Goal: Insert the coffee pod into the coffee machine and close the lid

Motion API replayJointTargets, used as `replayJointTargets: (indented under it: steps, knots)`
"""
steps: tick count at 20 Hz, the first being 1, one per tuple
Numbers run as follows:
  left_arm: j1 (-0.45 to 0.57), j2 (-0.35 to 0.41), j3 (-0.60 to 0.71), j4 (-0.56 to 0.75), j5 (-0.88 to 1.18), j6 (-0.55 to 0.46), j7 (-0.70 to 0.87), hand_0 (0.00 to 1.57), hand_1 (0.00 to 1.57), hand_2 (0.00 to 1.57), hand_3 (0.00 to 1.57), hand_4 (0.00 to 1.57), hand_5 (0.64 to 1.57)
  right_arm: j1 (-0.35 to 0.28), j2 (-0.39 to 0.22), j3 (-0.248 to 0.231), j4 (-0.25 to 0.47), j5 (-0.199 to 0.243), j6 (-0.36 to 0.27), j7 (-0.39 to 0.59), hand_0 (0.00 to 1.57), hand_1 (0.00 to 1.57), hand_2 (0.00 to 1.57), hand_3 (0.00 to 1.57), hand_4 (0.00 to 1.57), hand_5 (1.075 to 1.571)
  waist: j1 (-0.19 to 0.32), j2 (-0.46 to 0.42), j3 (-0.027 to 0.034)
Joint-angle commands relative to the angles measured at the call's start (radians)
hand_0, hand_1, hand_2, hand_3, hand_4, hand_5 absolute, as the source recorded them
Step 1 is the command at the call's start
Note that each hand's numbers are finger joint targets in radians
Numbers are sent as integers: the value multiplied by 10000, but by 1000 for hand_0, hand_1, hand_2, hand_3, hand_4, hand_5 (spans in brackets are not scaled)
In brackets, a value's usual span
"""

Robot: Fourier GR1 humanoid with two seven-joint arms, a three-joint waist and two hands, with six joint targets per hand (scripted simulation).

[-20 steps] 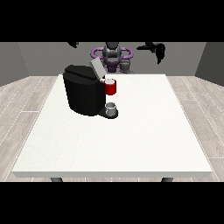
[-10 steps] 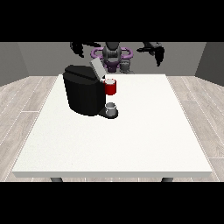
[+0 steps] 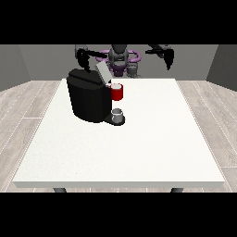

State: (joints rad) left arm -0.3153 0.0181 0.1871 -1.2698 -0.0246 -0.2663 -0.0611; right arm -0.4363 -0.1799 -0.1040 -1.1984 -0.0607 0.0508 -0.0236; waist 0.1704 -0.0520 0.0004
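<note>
Your machine [image 3: 89, 99] sits on the bench [image 3: 139, 139], lid [image 3: 102, 73] raised; both robot hands [image 3: 83, 58] [image 3: 167, 58] hang above, grip unclear.

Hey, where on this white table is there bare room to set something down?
The large white table is bare across its near half and its whole right side. It is crowded only at the far left, where the black coffee machine stands with its raised grey lid, red pod holder and small grey cup.
</note>
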Motion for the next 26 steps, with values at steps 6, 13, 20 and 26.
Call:
replayJointTargets:
  steps: [6,13,20,26]
  knots:
    - [350,534,52,-987,348,226,92,0,0,0,0,0,1571,-1155,-275,-39,928,287,432,-459,0,0,0,0,0,1571,-389,881,-2]
    - [786,329,-220,-1567,488,567,321,0,0,0,0,0,1571,-1768,110,36,1520,632,-50,-190,0,0,0,0,0,1571,-148,946,-3]
    - [613,887,-131,-1498,681,294,453,0,0,0,0,0,1571,-2176,303,248,1673,760,151,-384,0,0,0,0,0,1571,-249,1008,-3]
    - [861,493,-363,-1273,384,872,283,0,0,0,0,0,1571,-2571,38,192,1556,595,577,344,0,0,0,0,0,1571,-559,665,-5]
